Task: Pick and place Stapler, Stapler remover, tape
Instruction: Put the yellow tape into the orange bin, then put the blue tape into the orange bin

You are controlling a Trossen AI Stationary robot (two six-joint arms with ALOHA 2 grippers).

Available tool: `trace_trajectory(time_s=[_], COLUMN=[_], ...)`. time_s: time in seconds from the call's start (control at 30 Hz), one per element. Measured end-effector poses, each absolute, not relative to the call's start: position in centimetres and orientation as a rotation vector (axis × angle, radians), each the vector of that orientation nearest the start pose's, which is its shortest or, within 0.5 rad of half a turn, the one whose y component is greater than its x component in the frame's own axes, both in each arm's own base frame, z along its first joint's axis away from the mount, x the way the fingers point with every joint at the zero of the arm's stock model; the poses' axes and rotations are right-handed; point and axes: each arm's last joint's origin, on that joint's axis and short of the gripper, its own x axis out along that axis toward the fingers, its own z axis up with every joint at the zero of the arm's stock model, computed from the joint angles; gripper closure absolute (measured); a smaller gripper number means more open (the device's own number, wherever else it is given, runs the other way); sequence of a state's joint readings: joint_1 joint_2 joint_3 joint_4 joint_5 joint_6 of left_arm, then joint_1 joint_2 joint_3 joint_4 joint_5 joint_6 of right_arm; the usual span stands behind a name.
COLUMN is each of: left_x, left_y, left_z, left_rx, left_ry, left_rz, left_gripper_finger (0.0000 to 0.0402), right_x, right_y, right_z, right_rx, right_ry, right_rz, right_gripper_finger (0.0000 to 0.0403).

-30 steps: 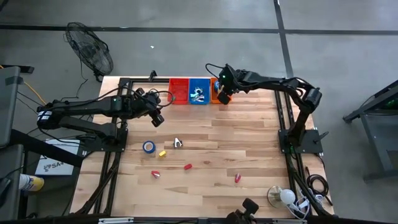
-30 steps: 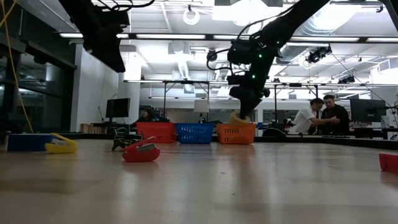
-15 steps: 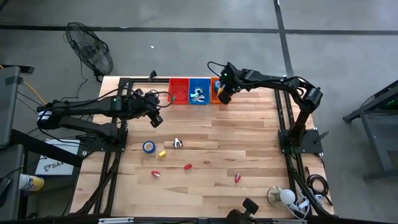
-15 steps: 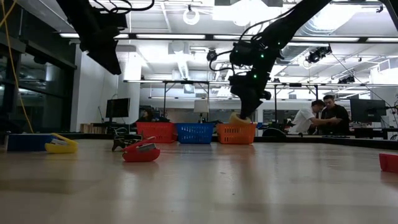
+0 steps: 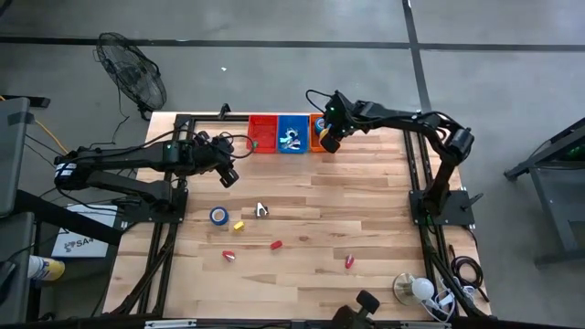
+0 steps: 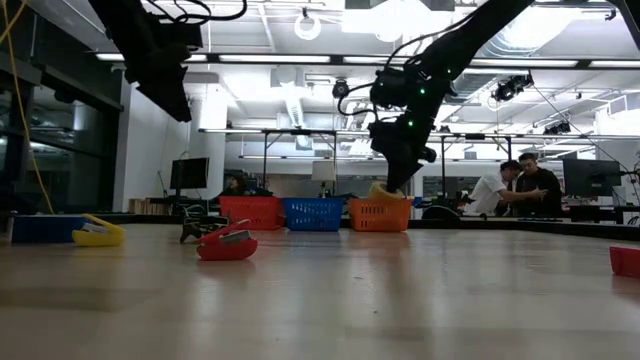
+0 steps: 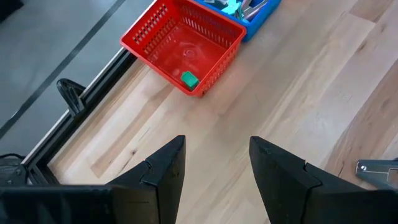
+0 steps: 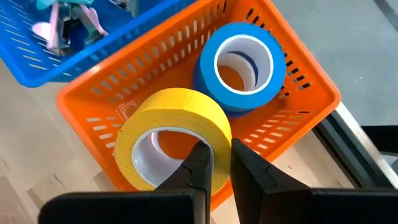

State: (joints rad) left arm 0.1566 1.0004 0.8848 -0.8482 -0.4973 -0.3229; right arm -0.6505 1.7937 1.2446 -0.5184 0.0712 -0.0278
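The right claw (image 8: pixel 214 163), clenched on the yellow tape (image 8: pixel 171 134), has barely shifted, still over the orange basket (image 8: pixel 93 102).

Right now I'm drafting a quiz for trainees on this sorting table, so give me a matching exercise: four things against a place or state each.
Things:
1. yellow tape
2. blue tape
3. green block
4. left end effector

Places or states:
A. lying in the red basket
B. open, above bare table
C. lying in the orange basket
D. gripped by the right end effector

Pairs: 1-D, 2-C, 3-A, 4-B
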Motion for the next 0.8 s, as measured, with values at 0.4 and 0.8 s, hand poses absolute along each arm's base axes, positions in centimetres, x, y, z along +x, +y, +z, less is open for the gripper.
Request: trace_trajectory(time_s=[0.4,0.8], left_x=[17.7,17.6], left_y=[4.2,4.2], left_z=[28.1,28.0], left_rx=[-0.119,-0.119], left_ry=[0.857,0.858], left_rz=[0.749,0.747], left_gripper_finger=[0.0227,0.0227], right_x=[29.1,29.0], right_y=[-23.4,-23.6], right_z=[17.9,17.8], right_rx=[0.335,0.291], right_ry=[1.087,1.097], right_rz=[-0.618,-0.645], right_gripper_finger=[0.0375,0.0303])
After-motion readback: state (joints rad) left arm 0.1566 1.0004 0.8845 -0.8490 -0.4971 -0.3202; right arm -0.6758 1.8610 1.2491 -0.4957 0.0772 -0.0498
